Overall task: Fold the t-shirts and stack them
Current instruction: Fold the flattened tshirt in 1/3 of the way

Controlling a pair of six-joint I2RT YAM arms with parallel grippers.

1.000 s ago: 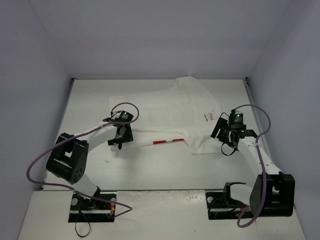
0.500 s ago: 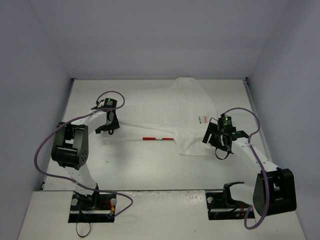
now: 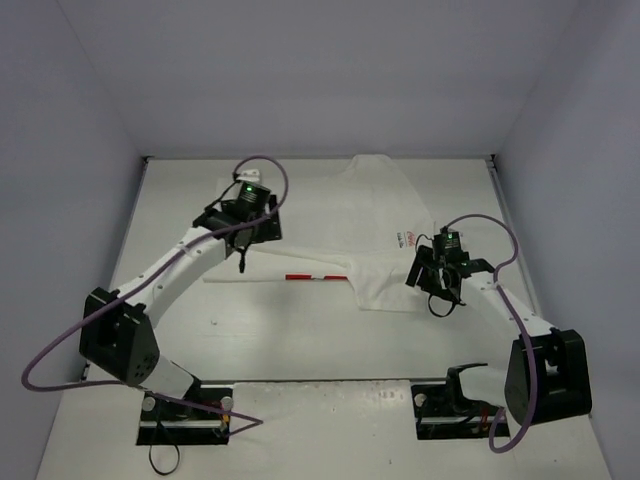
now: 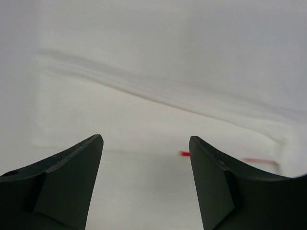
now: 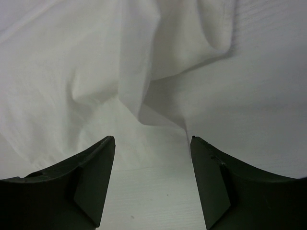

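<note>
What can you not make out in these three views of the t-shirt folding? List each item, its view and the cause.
Top external view: the print on the t-shirt is too small to read.
Top external view: the right arm covers the shirt's near right corner.
Left wrist view: the cloth is blurred; the left jaws hide part of the red strip.
Right wrist view: the shirt runs off frame; which part shows is unclear.

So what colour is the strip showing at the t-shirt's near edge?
Red strip with white marks, on a white t-shirt; clearest from the top camera.
</note>
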